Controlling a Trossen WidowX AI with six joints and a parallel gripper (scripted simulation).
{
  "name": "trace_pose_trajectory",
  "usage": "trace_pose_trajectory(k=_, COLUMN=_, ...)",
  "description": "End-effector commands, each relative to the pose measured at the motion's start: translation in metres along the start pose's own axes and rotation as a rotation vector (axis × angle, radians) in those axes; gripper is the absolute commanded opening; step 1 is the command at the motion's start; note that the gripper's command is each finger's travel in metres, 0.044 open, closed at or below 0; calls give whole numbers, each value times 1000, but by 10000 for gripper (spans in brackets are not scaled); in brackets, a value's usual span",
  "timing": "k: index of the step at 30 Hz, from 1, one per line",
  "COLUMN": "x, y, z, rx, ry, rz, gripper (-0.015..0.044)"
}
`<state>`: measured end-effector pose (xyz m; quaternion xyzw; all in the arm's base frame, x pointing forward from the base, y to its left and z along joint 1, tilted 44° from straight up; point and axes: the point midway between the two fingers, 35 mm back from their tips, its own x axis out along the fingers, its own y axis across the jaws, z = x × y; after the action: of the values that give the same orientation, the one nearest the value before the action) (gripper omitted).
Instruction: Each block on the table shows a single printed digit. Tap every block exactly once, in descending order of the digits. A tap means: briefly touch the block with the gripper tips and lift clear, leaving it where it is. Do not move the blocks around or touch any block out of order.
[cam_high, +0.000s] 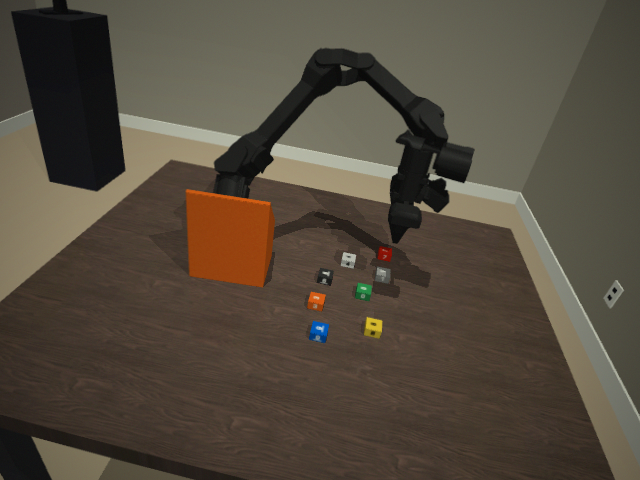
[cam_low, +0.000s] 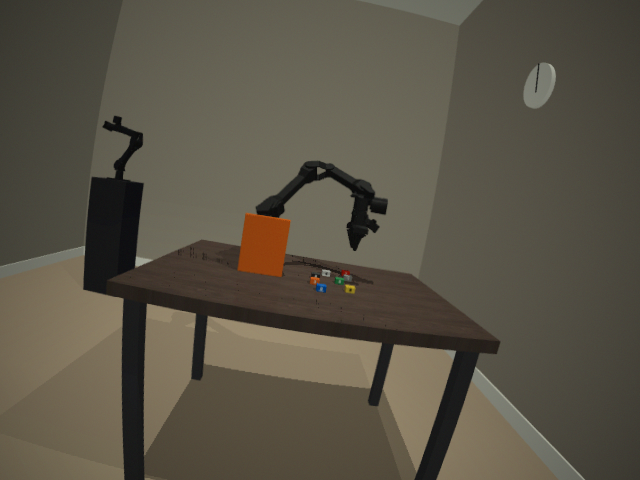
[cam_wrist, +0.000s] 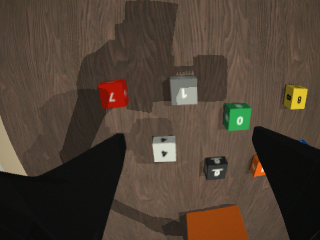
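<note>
My gripper (cam_high: 395, 240) (cam_low: 354, 248) (cam_wrist: 191, 137) is open and empty, pointing down, well above the blocks. The red block (cam_high: 384, 253) (cam_wrist: 114, 94) reads 7. The grey block (cam_high: 383, 274) (cam_wrist: 183, 91) reads 1, the white block (cam_high: 348, 259) (cam_wrist: 164, 150) 4, the green block (cam_high: 363, 291) (cam_wrist: 237, 117) 0. The yellow block (cam_high: 373, 327) (cam_wrist: 295, 97) seems to read 8. The black block (cam_high: 325, 276) (cam_wrist: 216, 168) has a barred 6 or 9. The orange block (cam_high: 316, 301) seems to read 3. The blue block (cam_high: 318, 331) is unclear. A finger partly hides orange and blue in the wrist view.
A tall orange box (cam_high: 227, 240) (cam_low: 263, 245) (cam_wrist: 216, 225) stands left of the blocks, in front of the arm's base. The arm's shadow falls across the table (cam_high: 155, 361) near the red and grey blocks. A dark pedestal (cam_high: 77, 103) (cam_low: 111, 232) stands beyond the table.
</note>
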<state>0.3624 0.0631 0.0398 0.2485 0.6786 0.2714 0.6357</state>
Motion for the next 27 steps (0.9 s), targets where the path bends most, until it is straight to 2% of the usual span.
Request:
trace_pose_trajectory(k=1, x=1, y=0, z=0, rx=-9, ry=1, rz=0, gripper=400)
trace_pose_trajectory(k=13, x=1, y=0, z=0, rx=-9, ry=1, rz=0, gripper=400)
trace_pose_trajectory(k=15, x=1, y=-14, z=-5, rx=-8, ry=0, rz=-3, gripper=400)
trace_pose_trajectory(k=19, x=1, y=-76, z=-41, rx=-7, ry=2, rz=-6, gripper=400)
trace_pose_trajectory(k=27, x=1, y=-79, z=-43, rx=-7, ry=2, rz=-5, gripper=400)
